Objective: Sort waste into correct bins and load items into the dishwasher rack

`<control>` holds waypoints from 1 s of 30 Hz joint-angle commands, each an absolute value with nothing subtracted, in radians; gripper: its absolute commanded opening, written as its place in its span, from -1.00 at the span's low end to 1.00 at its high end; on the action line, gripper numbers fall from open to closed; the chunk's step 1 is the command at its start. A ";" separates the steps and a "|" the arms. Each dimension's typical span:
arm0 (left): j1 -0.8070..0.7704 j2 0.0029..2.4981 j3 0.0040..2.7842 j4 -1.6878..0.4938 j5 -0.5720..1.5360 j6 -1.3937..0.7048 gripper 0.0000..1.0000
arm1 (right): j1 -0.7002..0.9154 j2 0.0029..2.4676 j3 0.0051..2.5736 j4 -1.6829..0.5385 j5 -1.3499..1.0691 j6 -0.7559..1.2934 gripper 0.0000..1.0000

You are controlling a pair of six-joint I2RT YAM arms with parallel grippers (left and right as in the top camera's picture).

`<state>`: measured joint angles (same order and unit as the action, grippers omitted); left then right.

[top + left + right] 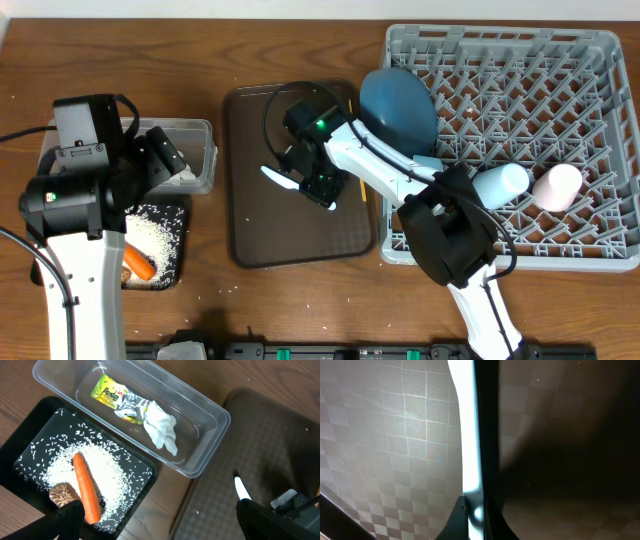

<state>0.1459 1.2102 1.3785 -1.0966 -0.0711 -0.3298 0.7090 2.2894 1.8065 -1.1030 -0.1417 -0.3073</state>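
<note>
My right gripper (312,183) is shut on the white plastic knife (280,178) just above the brown serving tray; the right wrist view shows the blade (467,425) pinched between the fingers (476,515). The dark-blue plate (398,105), light-blue cup (500,183) and pink cup (557,186) stand in the grey rack (600,60). A chopstick (360,185) lies by the tray's right edge. My left gripper (155,527) is open and empty over the bins. The clear tub (200,415) holds the wrapper (112,395) and tissue (160,427). The black tray (30,435) holds rice (112,467), the carrot (86,487) and a brown lump (62,494).
The dark brown serving tray (260,230) lies between the bins and the rack. The clear tub (200,150) and black tray (170,250) sit at the left under the left arm. A few rice grains lie on the wood near the table's front edge.
</note>
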 commanded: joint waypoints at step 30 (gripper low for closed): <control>0.150 1.209 1.380 -1.099 -0.080 -0.327 0.96 | 0.867 2.355 1.789 -1.070 0.176 -0.245 -0.81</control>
<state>0.1463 1.2102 1.3785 -1.0966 -0.0711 -0.3298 0.8642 2.2978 1.8111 -1.0779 0.1516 -0.2535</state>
